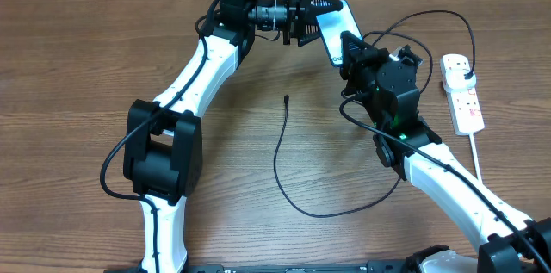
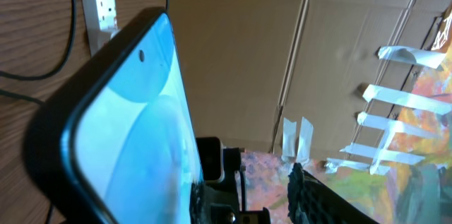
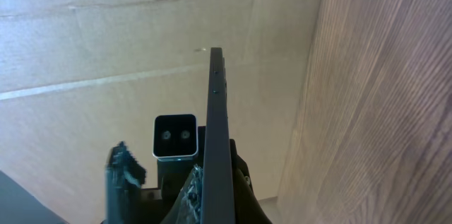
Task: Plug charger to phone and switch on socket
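Phone [image 2: 127, 132] held clear of table

Phone screen, lit and tilted, fills the left wrist view, raised above the table [image 1: 86, 66]. Right gripper [image 1: 351, 49] is clamped on its lower end. Left gripper [image 1: 317, 19] stands open beside its upper end. Charger cable [image 1: 277, 157] lies loose below, tip free, running under the right arm [image 1: 448, 178] toward the power strip [image 1: 463, 92].

My top camera looks down at a slant on part of the tabletop [image 1: 77, 58] from high above the phone [image 1: 331, 30]. My left wrist camera sits very close to the phone's lit face. My right wrist camera looks along its thin edge. All three see the phone.
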`<state>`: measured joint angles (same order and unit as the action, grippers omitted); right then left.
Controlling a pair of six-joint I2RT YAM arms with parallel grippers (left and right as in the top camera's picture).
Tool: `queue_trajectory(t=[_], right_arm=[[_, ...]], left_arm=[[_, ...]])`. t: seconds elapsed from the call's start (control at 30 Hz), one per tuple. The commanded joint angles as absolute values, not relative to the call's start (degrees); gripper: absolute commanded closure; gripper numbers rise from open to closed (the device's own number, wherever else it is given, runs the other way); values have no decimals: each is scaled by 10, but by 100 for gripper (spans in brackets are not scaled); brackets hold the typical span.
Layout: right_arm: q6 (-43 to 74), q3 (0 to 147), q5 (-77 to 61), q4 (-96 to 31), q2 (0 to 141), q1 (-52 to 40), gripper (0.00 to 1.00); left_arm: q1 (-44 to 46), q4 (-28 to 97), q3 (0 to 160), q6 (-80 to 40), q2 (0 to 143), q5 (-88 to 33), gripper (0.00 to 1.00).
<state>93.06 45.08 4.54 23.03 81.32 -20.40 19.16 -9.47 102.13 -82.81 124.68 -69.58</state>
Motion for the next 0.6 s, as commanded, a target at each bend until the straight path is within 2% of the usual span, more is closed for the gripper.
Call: queue_trajectory(t=[0.0,0.2,0.43,0.57], right_arm=[[933,478,48,240,811,-206,96],[933,478,23,239,811,-206,96],[932,478,9,235,811,-206,96],[932,478,-1,235,811,-206,96]], left_arm=[[199,-99,1030,-829,1248,-673,44],[210,-98,1030,-827,1248,-643,46],[214,-97,1030,-823,1248,-639,61],[214,-97,1030,-823,1248,-639,65]])
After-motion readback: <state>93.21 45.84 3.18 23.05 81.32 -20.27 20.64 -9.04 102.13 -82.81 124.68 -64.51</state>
